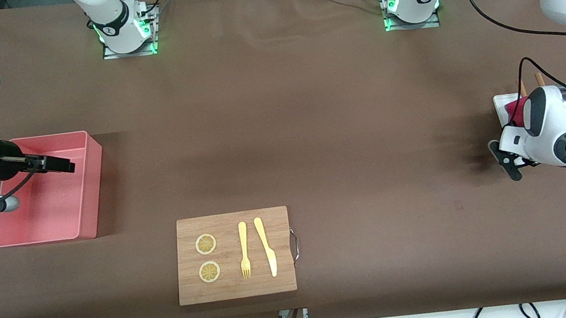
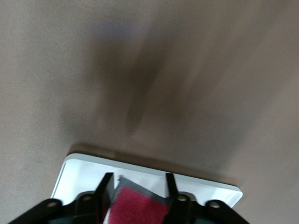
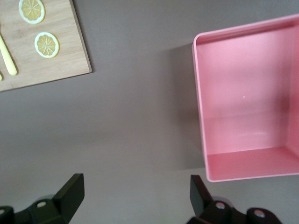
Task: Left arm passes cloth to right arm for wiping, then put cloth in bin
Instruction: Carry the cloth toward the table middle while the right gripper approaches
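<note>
Brown table (image 1: 311, 123) (matte): bin (image 1: 84, 205), cutting board (image 1: 238, 289).

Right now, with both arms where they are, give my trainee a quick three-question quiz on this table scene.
1. True or false: the cloth lies on the white tray.
2. What is the right gripper over?
A. board
B. bin
C. tray
3. Fill in: the board holds two lemon slices, a fork and a ____.

Key: 1 true, with the half-open left gripper over it; 2 B, open and empty; 3 knife.
</note>
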Motion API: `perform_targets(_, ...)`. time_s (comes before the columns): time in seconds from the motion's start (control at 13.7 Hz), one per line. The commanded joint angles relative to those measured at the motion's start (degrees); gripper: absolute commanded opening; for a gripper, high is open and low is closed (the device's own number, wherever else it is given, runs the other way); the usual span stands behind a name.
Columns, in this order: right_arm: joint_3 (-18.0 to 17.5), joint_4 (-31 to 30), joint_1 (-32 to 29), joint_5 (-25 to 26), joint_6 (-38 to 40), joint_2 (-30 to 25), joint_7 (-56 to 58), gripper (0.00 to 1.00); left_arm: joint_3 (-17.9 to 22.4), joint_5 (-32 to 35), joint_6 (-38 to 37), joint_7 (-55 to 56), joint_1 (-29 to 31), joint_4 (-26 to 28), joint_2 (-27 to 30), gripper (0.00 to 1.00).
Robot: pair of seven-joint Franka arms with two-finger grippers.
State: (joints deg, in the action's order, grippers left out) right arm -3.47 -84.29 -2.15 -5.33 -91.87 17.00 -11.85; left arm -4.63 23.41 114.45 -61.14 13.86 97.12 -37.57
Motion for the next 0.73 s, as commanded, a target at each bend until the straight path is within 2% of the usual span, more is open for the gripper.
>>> perform_targets(0.0,0.0,0.9,1.5,-1.1,-0.8,1.1,-5.4,1.00,-0.3,1.6,-2.4,-1.0,0.2,-0.4,0.5,0.00)
perform_targets(0.44,-3.3,0.9,2.8,-1.5,-4.0,3.2,-16.9,1.00,-1.2,1.0,-5.5,-1.1,-0.5,-3.2,2.5,0.00)
perform_targets(0.66,-4.4,0.9,2.8,-4.9,-5.5,4.2,-22.2,1.00,-4.8,0.4,-13.6,-0.2,-0.5,-8.2,3.6,0.00)
